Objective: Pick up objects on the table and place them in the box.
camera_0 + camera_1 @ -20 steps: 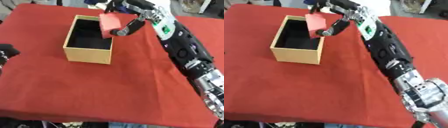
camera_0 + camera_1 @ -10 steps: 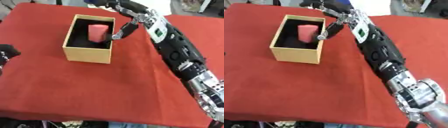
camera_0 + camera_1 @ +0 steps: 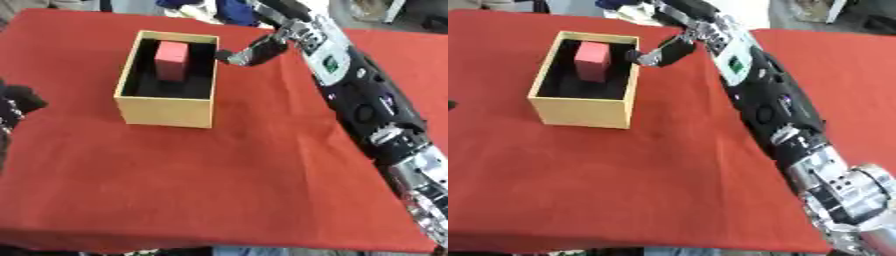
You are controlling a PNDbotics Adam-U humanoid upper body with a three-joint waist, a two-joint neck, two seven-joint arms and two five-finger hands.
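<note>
A tan cardboard box (image 3: 164, 111) with a black inside stands on the red table at the upper left. A red block (image 3: 171, 60) stands upright inside it, toward the far end. My right hand (image 3: 255, 50) hovers just past the box's right rim, open and holding nothing, with its fingertips pointing at the box. The right arm runs down the right side of the view. My left hand (image 3: 14, 104) shows as a dark shape at the left edge, apart from the box.
The red tablecloth (image 3: 219, 180) covers the whole table. Its front edge runs along the bottom of the view. Clutter and cloth lie beyond the far edge (image 3: 636, 7).
One second ago my right hand held the red block above the box. The block now stands inside, and the hand has let go and drawn back to the right of the rim.
</note>
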